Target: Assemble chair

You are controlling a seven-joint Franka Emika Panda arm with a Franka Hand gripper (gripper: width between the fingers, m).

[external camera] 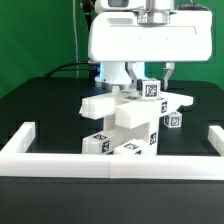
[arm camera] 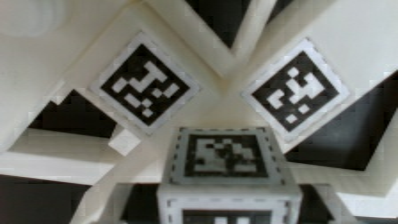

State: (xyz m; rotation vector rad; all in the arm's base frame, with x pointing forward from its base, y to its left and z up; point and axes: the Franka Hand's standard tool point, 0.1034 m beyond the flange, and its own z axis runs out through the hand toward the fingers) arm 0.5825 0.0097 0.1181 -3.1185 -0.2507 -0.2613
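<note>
The partly built white chair (external camera: 122,118) stands mid-table as a stack of blocky tagged parts, with a long flat piece (external camera: 100,104) lying across it. My gripper (external camera: 150,82) reaches down from the arm onto the stack's top, shut on a square post (external camera: 151,91) with a tag. In the wrist view that square post (arm camera: 222,160) sits centred between the jaws of the gripper (arm camera: 222,205). Beyond it, two angled chair pieces carry tags (arm camera: 139,84) (arm camera: 295,88). The fingertips themselves show on both sides of the post.
A long white rail (external camera: 110,166) borders the front of the black table, with short ends at the exterior view's left (external camera: 20,138) and right (external camera: 212,140). The arm's bulky white body (external camera: 150,40) hangs over the stack. A green backdrop stands behind.
</note>
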